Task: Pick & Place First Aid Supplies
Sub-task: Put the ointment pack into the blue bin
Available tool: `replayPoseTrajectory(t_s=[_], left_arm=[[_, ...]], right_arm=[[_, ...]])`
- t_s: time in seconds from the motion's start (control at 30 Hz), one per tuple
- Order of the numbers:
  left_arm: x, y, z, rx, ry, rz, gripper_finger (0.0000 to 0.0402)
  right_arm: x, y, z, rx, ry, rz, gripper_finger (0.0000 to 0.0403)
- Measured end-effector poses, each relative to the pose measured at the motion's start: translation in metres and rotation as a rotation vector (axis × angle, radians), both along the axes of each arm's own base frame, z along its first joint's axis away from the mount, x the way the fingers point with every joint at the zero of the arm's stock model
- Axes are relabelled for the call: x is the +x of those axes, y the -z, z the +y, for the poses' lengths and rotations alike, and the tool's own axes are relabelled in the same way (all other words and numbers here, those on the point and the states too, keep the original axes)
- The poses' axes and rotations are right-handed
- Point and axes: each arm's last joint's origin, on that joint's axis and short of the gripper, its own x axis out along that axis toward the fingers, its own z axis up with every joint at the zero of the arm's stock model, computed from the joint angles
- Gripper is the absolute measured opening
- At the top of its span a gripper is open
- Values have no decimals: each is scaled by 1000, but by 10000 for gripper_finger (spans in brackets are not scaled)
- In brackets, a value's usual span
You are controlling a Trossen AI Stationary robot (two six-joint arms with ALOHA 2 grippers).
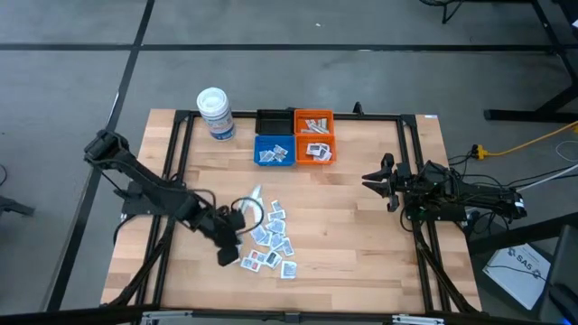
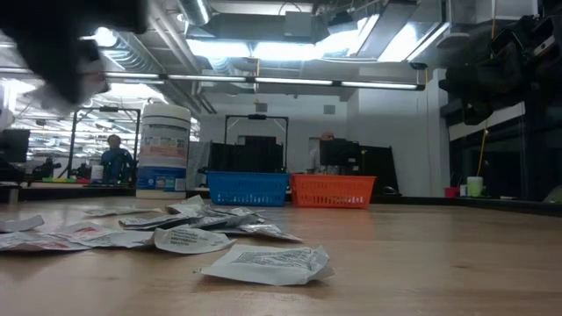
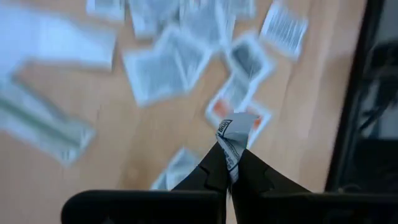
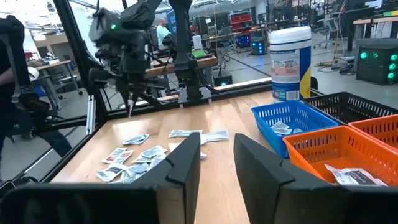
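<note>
Progress partial: a few sachets lie in the blue bin (image 1: 274, 150) and orange bin (image 1: 313, 149); left gripper (image 3: 229, 169) pinches one sachet (image 3: 233, 138) between closed jaws; pile (image 1: 271, 239) below waits; right gripper (image 1: 379, 180) idle, jaws parted, empty.

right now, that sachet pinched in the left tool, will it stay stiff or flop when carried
Probably floppy: the sachet bends and crumples above the shut left tool, held by only one edge. It looks thin and light, like the loose sachets lying flat on the table. A quick swing might make it flutter or slip.
</note>
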Motion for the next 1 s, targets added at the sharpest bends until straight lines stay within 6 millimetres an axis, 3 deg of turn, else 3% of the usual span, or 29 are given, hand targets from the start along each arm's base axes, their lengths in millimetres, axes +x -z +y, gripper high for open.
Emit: replayPoseTrajectory(t_s=[0.47,0.83,1.0], left_arm=[[49,-21,95,-48,-182,-270,3],[51,-27,172,5,-446,-359,3],[48,-20,203,53,-556,-339,3]], right_arm=[[0,0,0,0,0,0,100],[0,0,0,0,-1,0,100],[0,0,0,0,0,0,100]])
